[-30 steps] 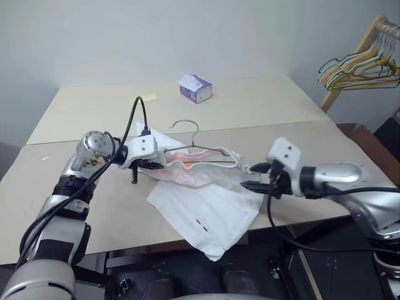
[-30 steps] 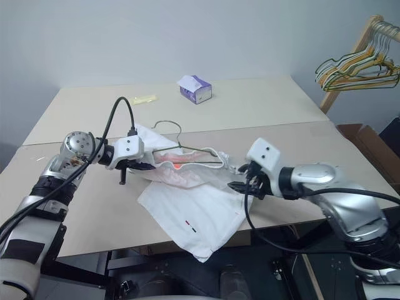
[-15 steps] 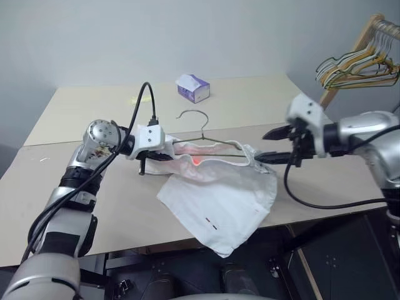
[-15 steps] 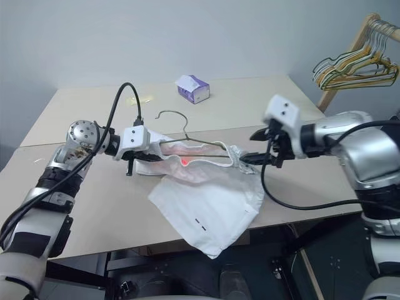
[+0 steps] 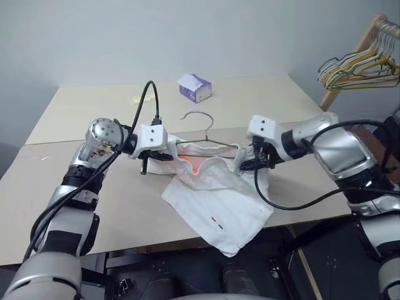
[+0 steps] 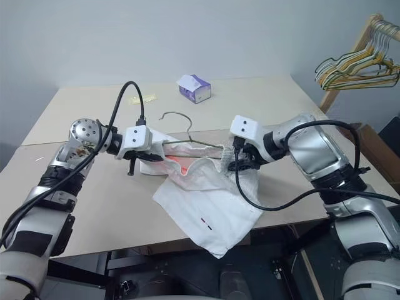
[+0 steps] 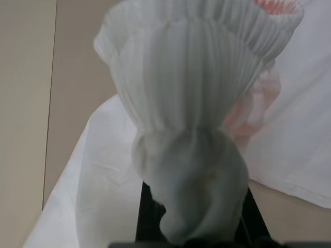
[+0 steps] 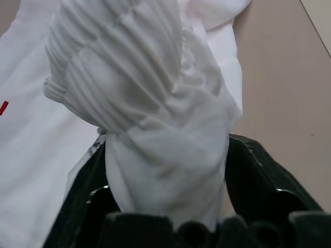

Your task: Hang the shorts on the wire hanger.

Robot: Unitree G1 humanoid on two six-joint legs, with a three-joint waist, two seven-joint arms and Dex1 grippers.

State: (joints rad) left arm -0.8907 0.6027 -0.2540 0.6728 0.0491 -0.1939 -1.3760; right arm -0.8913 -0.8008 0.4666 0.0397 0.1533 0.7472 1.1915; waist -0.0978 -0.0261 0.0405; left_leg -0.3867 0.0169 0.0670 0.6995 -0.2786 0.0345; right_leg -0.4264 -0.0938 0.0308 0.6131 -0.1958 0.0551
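The white shorts (image 5: pixel 219 200) hang from their gathered waistband over the table, with the legs draped down past the front edge. The wire hanger (image 5: pixel 199 115) lies along the waistband with its hook sticking up behind. My left gripper (image 5: pixel 162 156) is shut on the waistband's left end, and the bunched cloth (image 7: pixel 186 155) fills its jaws. My right gripper (image 5: pixel 249 164) is at the waistband's right end. Gathered cloth (image 8: pixel 155 144) is between its open black fingers (image 8: pixel 256 188).
A purple and white tissue box (image 5: pixel 195 87) stands at the back of the beige table (image 5: pixel 81 194). A wooden rack with a bunch of yellow-green hangers (image 5: pixel 356 65) stands at the far right. The table's front edge runs behind the lower end of the shorts.
My right gripper swung in from the right, where it stood open, to the waistband's right end and is closing on the cloth. The left arm rose slightly with its end.
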